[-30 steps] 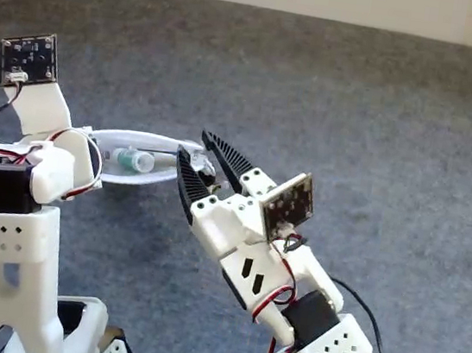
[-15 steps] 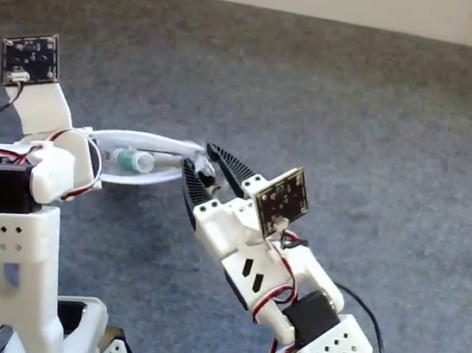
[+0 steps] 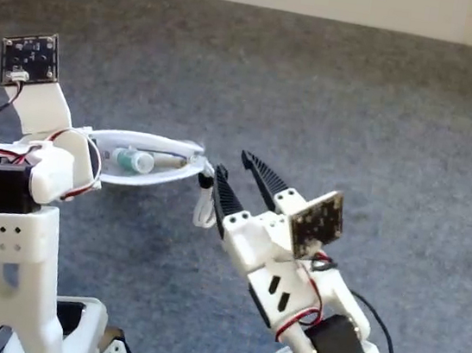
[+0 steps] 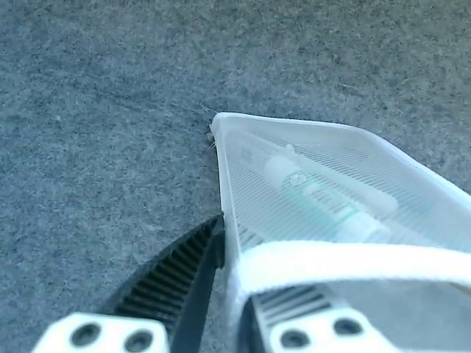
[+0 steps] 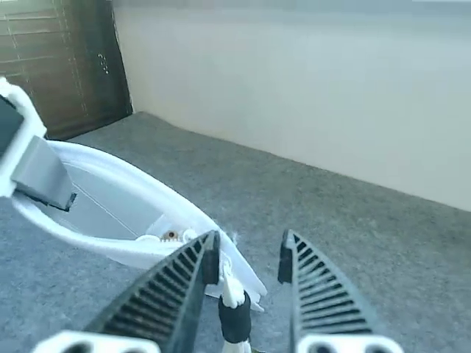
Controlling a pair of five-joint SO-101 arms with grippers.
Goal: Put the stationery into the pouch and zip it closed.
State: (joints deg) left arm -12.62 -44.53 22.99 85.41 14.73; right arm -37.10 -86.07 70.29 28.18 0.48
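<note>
Pouch point(image 3: 150, 179) of white mesh on grey carpet point(image 3: 359, 97), open along its top, with a teal-capped stick point(image 3: 134, 160) already inside. One end clamped between the fingers of the left gripper point(image 4: 225, 244), probably as an anchor against the tug of zipping. At the opposite end, a dark zip pull point(image 5: 235, 321) with a white loop point(image 3: 206, 208), just beside the right gripper point(image 3: 231, 161): fingers spread apart, holding nothing, seemingly lined up for taking the pull.

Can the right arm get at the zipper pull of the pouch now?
Probably yes. The right end effector is open close to the end of the pouch, and the zipper pull hangs right beside it, with nothing between.
</note>
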